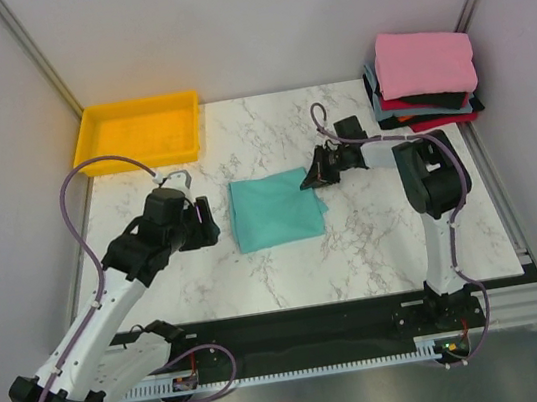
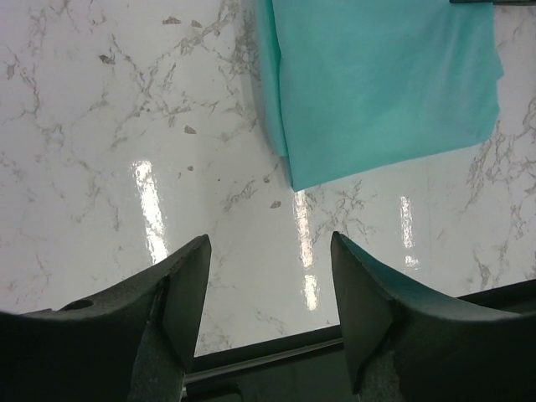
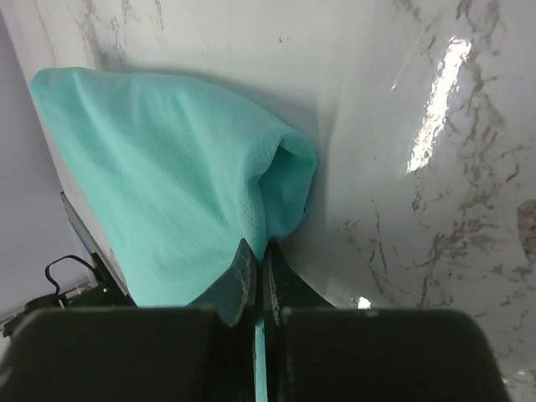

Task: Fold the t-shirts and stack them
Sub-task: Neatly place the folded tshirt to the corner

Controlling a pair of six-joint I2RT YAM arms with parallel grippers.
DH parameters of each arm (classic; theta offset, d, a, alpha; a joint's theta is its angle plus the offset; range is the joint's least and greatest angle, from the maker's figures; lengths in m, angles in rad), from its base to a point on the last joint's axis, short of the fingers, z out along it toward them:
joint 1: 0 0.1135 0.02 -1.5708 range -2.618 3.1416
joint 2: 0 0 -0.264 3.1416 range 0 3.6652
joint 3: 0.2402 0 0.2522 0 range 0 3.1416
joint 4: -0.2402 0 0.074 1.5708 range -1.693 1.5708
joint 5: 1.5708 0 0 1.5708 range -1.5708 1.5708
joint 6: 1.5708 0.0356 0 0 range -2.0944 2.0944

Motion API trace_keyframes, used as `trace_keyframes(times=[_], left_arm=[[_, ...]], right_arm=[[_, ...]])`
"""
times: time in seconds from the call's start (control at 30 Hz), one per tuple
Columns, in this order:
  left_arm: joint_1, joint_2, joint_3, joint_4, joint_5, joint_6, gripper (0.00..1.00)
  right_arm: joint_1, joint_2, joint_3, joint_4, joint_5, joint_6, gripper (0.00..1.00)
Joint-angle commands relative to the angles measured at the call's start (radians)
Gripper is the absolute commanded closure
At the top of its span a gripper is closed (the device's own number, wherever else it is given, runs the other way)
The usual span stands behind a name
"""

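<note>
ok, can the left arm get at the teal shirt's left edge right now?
Probably yes. The left tool is open, beside that edge of the teal shirt, with only bare marble table between. The right tool is shut on the opposite corner, clear of that side.

Right hand (image 3: 258, 272) pinched tight on teal t-shirt (image 3: 167, 184) edge, cloth still on marble table (image 3: 435, 209).
</note>
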Motion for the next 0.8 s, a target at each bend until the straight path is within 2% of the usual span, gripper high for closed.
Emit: trace_keyframes(times=[0.0,0.2,0.3,0.43,0.6,0.77], left_arm=[[0.004,-0.024,-0.005,0.026,-0.034,0.054,0.33],[0.003,-0.068,0.001,0.022,-0.025,0.06,0.35],[0.003,-0.114,0.021,-0.01,-0.027,0.072,0.34],[0.004,-0.165,0.038,-0.052,-0.068,0.083,0.35],[0.004,-0.24,0.01,-0.024,-0.084,0.072,0.36],[0.003,-0.283,-0.016,-0.006,-0.081,0.064,0.36]], right_arm=[[0.0,0.049,-0.054,-0.004,0.035,-0.029,1.0],[-0.023,-0.072,-0.123,0.154,-0.097,0.046,1.0],[-0.042,-0.156,-0.094,0.134,-0.104,0.048,1.0],[-0.066,-0.241,0.007,0.002,-0.052,-0.009,1.0],[-0.088,-0.261,0.141,-0.215,0.024,-0.131,1.0],[-0.105,-0.269,0.308,-0.416,0.167,-0.283,1.0]])
